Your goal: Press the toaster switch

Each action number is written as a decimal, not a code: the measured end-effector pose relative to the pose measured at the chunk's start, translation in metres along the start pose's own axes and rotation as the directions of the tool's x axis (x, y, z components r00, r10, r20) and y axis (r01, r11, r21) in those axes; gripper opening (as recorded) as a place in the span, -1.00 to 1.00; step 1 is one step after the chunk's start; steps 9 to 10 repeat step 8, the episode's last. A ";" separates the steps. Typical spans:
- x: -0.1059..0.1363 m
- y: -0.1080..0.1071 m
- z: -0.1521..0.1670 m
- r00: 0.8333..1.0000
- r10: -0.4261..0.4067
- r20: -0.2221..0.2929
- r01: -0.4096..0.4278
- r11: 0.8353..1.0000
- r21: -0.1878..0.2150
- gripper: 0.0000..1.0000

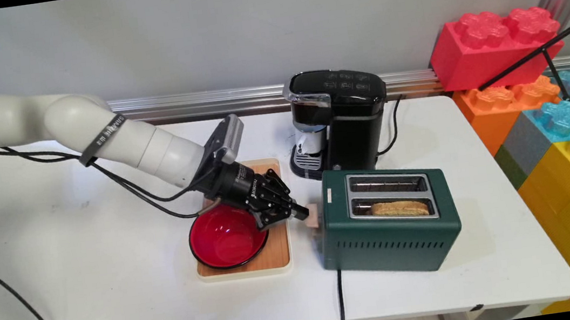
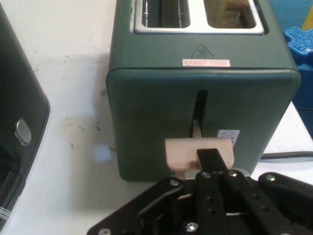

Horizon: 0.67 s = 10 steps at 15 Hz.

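The gripper [image 1: 300,214] [image 2: 210,159], its fingers drawn together with nothing between them, sits at centre frame with its tip touching the beige lever [image 1: 313,215] [image 2: 183,152] on the toaster [image 1: 388,229] [image 2: 161,112]. The lever is low in its slot. Toast [image 1: 400,209] [image 2: 230,10] sits sunk in the near slot. A red bowl [image 1: 224,238] on a board [image 1: 275,253] lies under the hand. A coffee maker [image 1: 340,120] [image 2: 14,122] stands just behind, apart from the lever. Toy blocks [image 1: 493,42] fill the right edge.
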 end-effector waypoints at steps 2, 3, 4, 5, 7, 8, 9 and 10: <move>-0.002 -0.001 0.003 1.000 0.001 0.000 -0.001 1.000 0.000 -1.00; -0.003 0.000 0.003 1.000 0.001 0.000 -0.001 1.000 0.000 -1.00; -0.004 0.000 0.004 1.000 0.001 0.001 -0.001 1.000 0.000 -1.00; -0.005 0.000 0.005 1.000 0.001 0.002 -0.001 1.000 0.000 -1.00; -0.006 -0.001 0.007 1.000 0.002 0.004 -0.002 1.000 0.000 -1.00; -0.006 -0.001 0.008 1.000 0.002 0.004 -0.002 1.000 0.000 -1.00; -0.006 -0.001 0.008 1.000 0.002 0.004 -0.002 1.000 0.000 -1.00; -0.006 -0.001 0.008 1.000 0.002 0.004 -0.002 1.000 0.000 -1.00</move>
